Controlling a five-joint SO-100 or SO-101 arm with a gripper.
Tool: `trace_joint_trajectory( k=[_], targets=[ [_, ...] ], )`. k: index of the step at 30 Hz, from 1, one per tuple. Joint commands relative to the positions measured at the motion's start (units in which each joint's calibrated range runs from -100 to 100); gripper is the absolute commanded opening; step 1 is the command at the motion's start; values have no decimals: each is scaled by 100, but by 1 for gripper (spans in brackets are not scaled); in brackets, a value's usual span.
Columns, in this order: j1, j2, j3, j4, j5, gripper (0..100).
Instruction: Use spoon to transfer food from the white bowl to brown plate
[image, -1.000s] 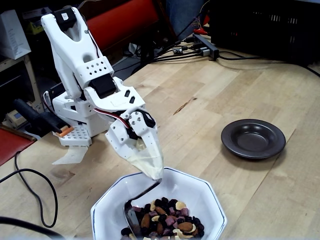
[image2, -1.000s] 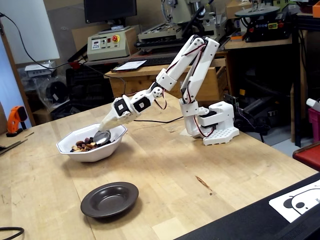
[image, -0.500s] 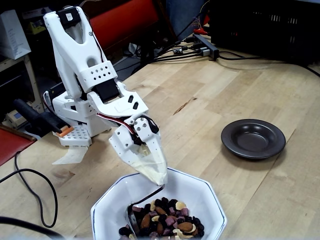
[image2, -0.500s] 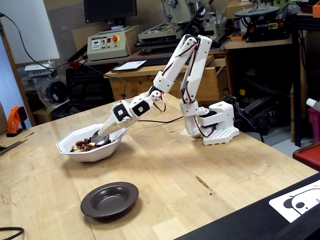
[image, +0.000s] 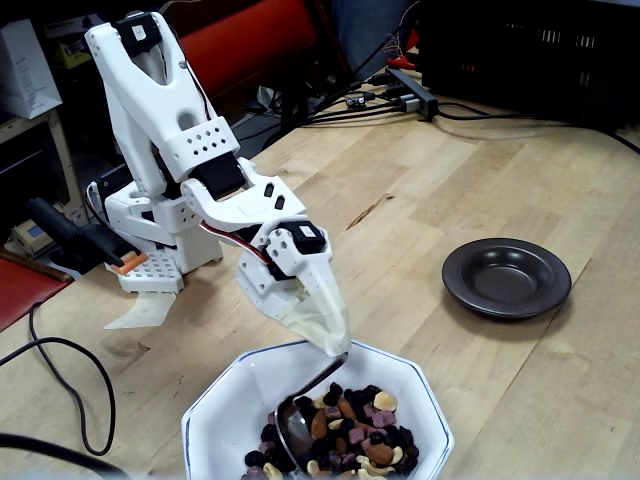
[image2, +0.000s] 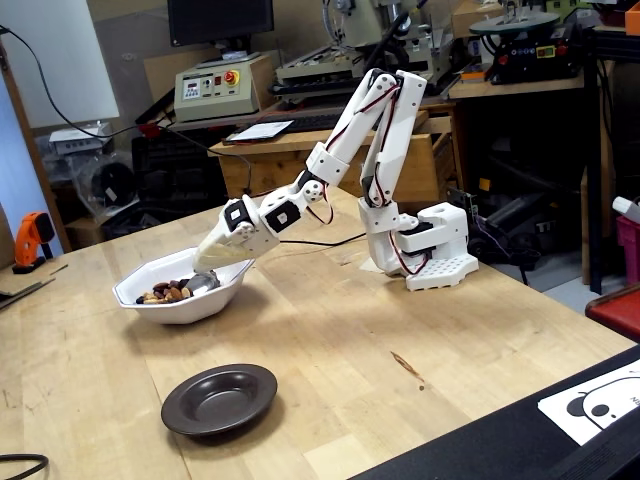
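The pale wooden workbench is scuffed, with a dark gouge seen mid-surface in a fixed view. The arm base is mounted near the bench's far edge. Behind it a workshop is seen: a control box with a red e-stop, a monitor, machinery and cluttered shelves. A black cable is looped on the bench at left.

The gripper is clenched on the spoon by its handle; the spoon's bowl is sunk in the food inside the white bowl. The brown plate is seen empty, well apart from the bowl, to its right in that fixed view
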Motion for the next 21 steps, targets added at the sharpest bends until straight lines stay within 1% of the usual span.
trace_joint_trajectory(
  k=[1, 11, 21],
  targets=[
    [-265, -50, -216, -76, -156, 4],
    [-258, -67, -216, -76, -557, 4],
    [-265, -84, -216, -76, -1148, 4]
  ],
)
